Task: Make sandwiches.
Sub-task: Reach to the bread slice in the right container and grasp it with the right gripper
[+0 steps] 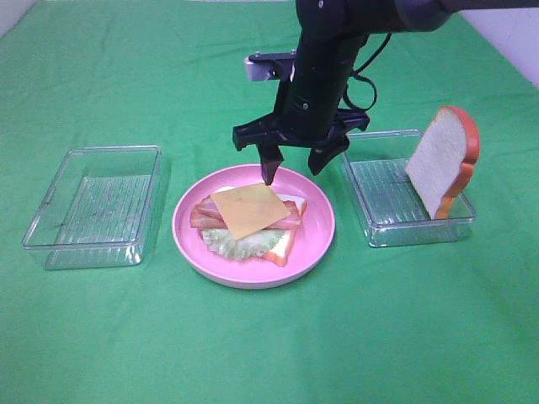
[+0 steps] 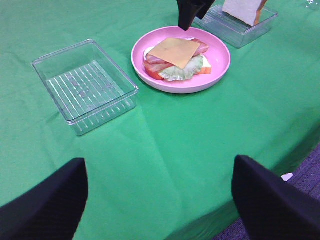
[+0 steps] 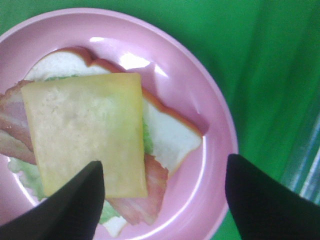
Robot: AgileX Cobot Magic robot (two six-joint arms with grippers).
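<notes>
Exterior high: cheese-topped sandwich (image 1: 250, 220), uncapped

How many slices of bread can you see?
2: one bread slice lies at the bottom of the stack on the pink plate; the other bread slice leans upright in the right-hand tray. None looks hidden.

Right arm comes in from the top of the exterior view, wrist pitched down, right gripper (image 1: 292, 160) pointing near-vertical. Fingers spread wide, nothing between them; both tips (image 3: 75, 210) frame its wrist view. Left gripper (image 2: 160, 200) sits high and back, fingers also wide apart, nothing held.
</notes>
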